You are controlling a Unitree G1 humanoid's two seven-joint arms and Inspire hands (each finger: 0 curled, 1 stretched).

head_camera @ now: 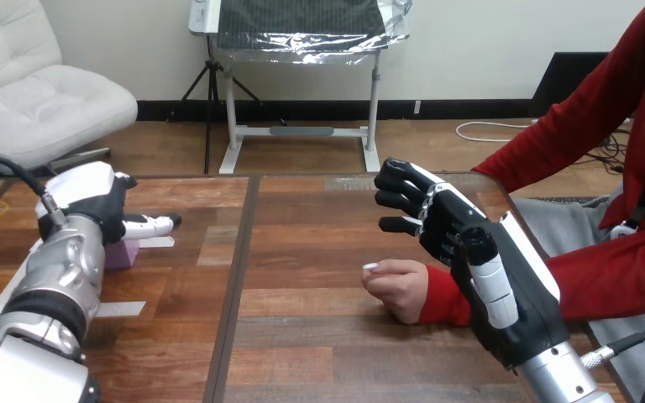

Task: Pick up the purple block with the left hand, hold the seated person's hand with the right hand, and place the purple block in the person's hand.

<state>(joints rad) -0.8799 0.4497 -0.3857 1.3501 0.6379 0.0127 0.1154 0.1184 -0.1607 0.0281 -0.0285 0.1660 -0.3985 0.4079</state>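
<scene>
The left hand (pixel 92 197) is black with a rounded white shell over its back, on a silver left forearm (pixel 65 273) banded by a dark ribbed ring (pixel 44 307). The right hand (pixel 470 248) is black too, with a long white shell, black-and-white jointed fingers (pixel 400 200) and a smooth silver right forearm (pixel 564 376)

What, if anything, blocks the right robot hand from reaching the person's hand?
Probably nothing, so yes: the right robot hand hovers open just beside and above the person's hand, which rests on the table, with no object between them.
</scene>
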